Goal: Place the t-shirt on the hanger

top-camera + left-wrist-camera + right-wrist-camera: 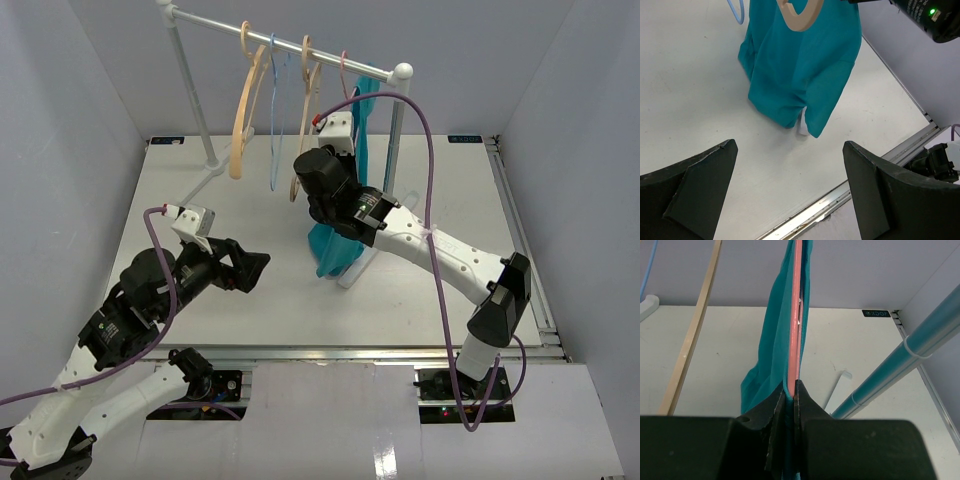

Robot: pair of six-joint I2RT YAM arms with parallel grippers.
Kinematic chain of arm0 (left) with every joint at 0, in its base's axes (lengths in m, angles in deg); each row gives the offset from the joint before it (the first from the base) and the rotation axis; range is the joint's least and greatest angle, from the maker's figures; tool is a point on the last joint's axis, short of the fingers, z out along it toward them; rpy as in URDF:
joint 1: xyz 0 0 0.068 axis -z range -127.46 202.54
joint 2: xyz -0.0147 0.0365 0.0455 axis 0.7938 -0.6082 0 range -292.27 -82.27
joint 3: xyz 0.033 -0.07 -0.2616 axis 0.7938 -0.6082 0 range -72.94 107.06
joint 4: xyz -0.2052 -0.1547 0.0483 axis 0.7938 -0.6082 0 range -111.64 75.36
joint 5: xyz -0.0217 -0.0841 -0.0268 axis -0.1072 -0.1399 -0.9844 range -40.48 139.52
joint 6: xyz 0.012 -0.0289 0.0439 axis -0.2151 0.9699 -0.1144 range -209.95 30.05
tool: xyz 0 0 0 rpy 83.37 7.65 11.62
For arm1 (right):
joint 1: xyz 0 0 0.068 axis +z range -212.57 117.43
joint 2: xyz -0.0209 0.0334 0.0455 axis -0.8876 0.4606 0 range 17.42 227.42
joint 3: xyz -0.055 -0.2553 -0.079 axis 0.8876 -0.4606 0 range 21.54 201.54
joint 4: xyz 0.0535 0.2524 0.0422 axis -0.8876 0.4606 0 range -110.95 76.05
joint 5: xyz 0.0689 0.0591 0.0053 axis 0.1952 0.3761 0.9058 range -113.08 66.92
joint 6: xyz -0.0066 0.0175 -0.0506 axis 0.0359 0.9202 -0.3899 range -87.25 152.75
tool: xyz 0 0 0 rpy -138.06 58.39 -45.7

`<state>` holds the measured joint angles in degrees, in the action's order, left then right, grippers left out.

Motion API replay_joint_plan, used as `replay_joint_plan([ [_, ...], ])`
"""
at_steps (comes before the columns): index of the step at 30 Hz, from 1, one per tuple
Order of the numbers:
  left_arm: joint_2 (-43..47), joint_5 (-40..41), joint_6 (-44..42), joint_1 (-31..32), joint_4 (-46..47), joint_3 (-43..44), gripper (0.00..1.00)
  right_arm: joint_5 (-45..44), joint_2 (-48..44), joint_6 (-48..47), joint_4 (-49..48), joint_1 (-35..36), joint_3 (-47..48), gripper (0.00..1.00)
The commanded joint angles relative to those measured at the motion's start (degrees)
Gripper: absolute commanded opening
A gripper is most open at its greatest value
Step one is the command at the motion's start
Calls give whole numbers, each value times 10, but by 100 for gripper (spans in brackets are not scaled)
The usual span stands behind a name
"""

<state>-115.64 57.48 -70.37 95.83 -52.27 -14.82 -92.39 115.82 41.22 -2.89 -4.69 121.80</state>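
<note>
The teal t-shirt (335, 250) hangs from the right end of the rail, and its lower part reaches the table. In the right wrist view the thin pink hanger (797, 315) runs straight up from my right gripper (791, 389), with t-shirt (771, 335) fabric on both sides of it. That gripper is shut on the hanger's wire and the fabric edge next to it. My left gripper (250, 270) hovers high over the table to the left of the t-shirt (800, 65). It is open, with nothing between its fingers (700, 185).
A clothes rail (290, 40) on a white stand crosses the back of the table. Two beige hangers (245, 110) and a light-blue hanger (274, 120) hang on it. The rail's right post (900, 360) stands close beside my right gripper. The table's metal front edge (840, 200) lies below my left gripper.
</note>
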Motion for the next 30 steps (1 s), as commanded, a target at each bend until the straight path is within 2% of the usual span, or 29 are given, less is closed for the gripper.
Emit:
replay_joint_plan([
  [1,-1,4,3,0,9,-8,98,-36,-36,-1,-64,-4,-5,8],
  [13,1,-2,5,0,18,-20,98,-50,-36,-25,-90,-8,6,8],
  [18,8,-10,4,1,22,-19,98,-29,-61,-17,-87,-3,-24,61],
  [19,9,-10,4,1,26,-20,98,-24,-67,-12,-81,-1,-26,66],
  [22,10,-17,6,0,50,-21,98,8,-92,12,-28,3,-28,88],
  [24,10,-43,10,0,77,-30,98,21,-109,21,17,4,-28,96],
  [27,-6,-114,13,0,123,-45,98,68,-149,25,45,5,-34,98],
  [30,-44,-167,13,0,157,-54,98,166,-188,29,98,7,-35,98],
])
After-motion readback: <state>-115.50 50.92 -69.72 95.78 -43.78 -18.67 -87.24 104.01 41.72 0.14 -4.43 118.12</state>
